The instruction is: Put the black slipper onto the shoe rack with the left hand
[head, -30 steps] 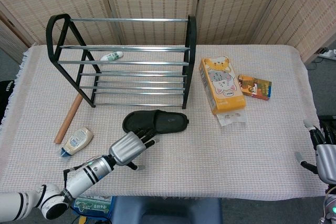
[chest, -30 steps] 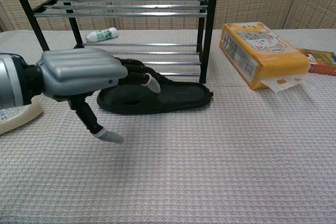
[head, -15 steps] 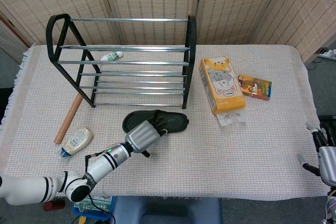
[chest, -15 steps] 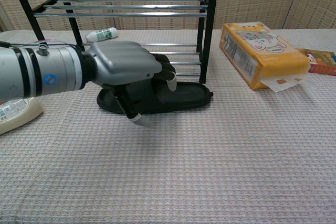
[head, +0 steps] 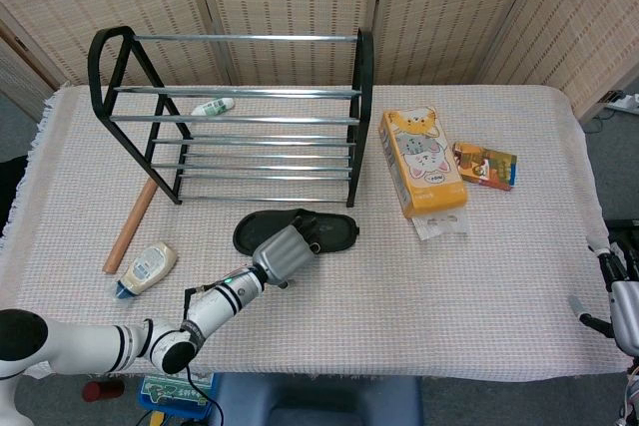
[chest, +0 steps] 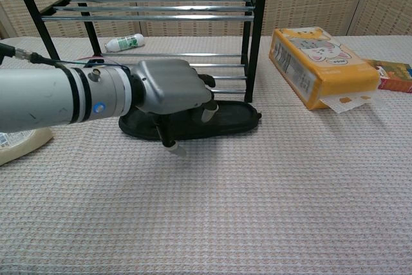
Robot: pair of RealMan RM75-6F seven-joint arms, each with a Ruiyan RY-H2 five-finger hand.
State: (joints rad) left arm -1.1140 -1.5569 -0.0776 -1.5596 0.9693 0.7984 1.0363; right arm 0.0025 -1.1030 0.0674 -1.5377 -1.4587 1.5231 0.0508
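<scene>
The black slipper point(head: 331, 232) point(chest: 233, 118) lies flat on the woven cloth just in front of the black and chrome shoe rack point(head: 235, 117) point(chest: 252, 24). My left hand point(head: 285, 253) point(chest: 170, 88) arches over the slipper's middle. Its fingers point(chest: 207, 113) curl down onto the insole on the far side, and the thumb tip reaches the cloth at the near edge. The strap is hidden under the palm. My right hand point(head: 621, 291) hangs at the table's far right edge in the head view, fingers apart, holding nothing.
A small white bottle point(head: 213, 107) point(chest: 124, 43) lies under the rack. A wooden stick point(head: 132, 224) and a cream squeeze bottle point(head: 147, 267) lie to the left. An orange tissue box point(head: 422, 160) point(chest: 322, 62) and a small colourful box point(head: 484, 165) sit to the right.
My left hand has moved forward from short of the slipper to over its middle, and its fingers have curled down around it. The slipper has not moved.
</scene>
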